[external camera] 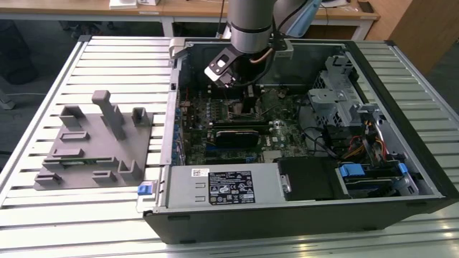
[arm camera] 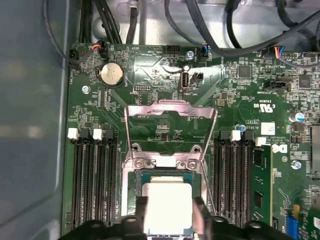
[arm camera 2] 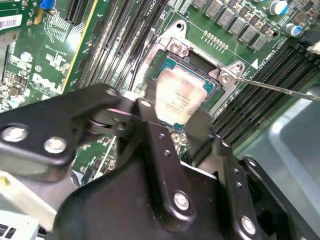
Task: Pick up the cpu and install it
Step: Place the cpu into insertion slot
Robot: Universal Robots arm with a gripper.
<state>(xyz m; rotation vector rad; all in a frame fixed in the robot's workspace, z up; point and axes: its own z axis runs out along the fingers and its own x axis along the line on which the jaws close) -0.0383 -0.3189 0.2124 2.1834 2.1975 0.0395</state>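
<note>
Deep inside the open computer case [external camera: 401,161], my gripper [external camera: 244,105] hangs over the motherboard. The cpu [arm camera 2: 176,99], a small flat square with a pale silver top, sits between the two black fingers [arm camera 2: 148,111] and the gripper [arm camera 2: 175,114] is not yet shut on it. It is directly over the open socket [arm camera 2: 196,69]. In the first wrist view the cpu [arm camera: 167,206] lies just within the socket frame [arm camera: 165,163], flanked by my gripper [arm camera: 169,214]. Whether it rests in the socket or hovers a little above it, I cannot tell.
The socket's metal load plate [arm camera: 170,114] is flipped open and its thin lever [arm camera 2: 280,89] sticks out sideways. Memory slots [arm camera: 95,185] flank the socket and a green memory stick [arm camera: 260,185] stands nearby. A grey plastic fixture [external camera: 90,145] lies on the slatted table at the exterior view's left.
</note>
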